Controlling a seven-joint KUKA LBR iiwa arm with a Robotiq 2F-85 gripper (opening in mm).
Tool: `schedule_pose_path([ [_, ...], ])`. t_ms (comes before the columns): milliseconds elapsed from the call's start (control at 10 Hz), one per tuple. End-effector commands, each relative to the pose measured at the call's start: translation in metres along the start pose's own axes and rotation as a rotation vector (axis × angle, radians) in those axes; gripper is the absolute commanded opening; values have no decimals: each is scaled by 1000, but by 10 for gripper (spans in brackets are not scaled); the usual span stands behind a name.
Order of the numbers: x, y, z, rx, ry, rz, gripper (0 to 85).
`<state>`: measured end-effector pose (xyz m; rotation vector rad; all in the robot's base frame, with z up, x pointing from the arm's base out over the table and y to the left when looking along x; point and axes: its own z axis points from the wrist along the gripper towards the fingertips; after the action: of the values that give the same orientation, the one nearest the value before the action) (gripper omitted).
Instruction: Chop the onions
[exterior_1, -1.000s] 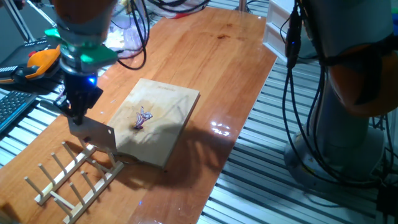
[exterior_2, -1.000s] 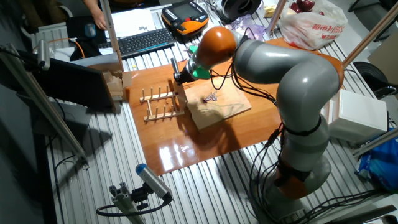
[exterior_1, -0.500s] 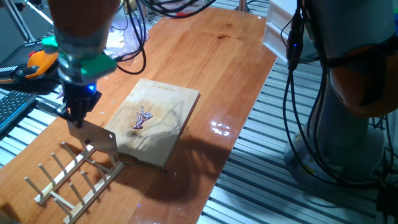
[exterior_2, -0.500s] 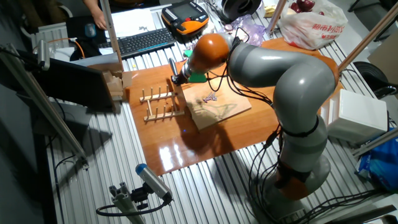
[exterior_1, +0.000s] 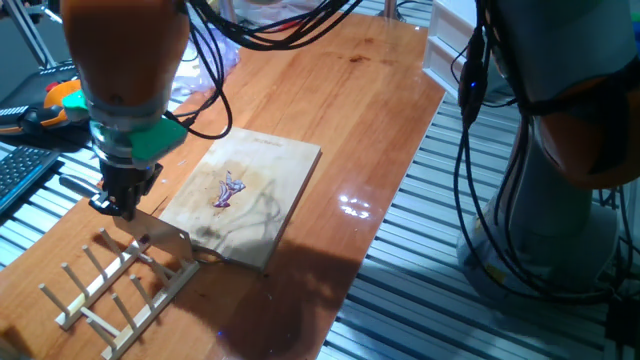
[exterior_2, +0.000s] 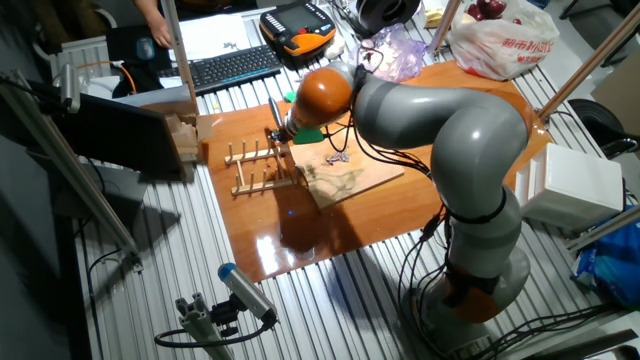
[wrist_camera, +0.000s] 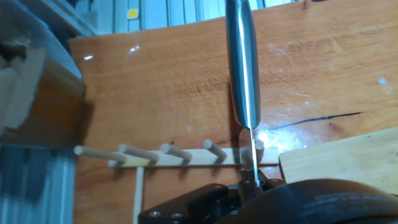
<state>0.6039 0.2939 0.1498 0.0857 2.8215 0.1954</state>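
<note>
Hand view: a knife (wrist_camera: 242, 68) is pinched in the hand (exterior_1: 118, 200) over the peg rack (exterior_1: 110, 285); the onions (exterior_1: 228, 190) are cut, so lowering into the rack is judged next.

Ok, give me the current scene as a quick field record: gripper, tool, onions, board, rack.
gripper: shut on the knife, low over the table's left end, beside the board
knife: blade hangs down from the gripper, over the peg rack; in the hand view it sits between two pegs
onions: small purple pieces lying near the middle of the board, apart from the blade
cutting board: flat on the wooden table
peg rack: on the table just left of the board
</note>
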Motion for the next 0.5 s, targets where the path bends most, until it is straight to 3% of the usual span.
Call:
schedule_pose_path([
  [0,0,0,1,19,12,-7,0],
  [200,1,0,5,71,43,-34,0],
  [400,0,-2,10,110,28,-62,0],
])
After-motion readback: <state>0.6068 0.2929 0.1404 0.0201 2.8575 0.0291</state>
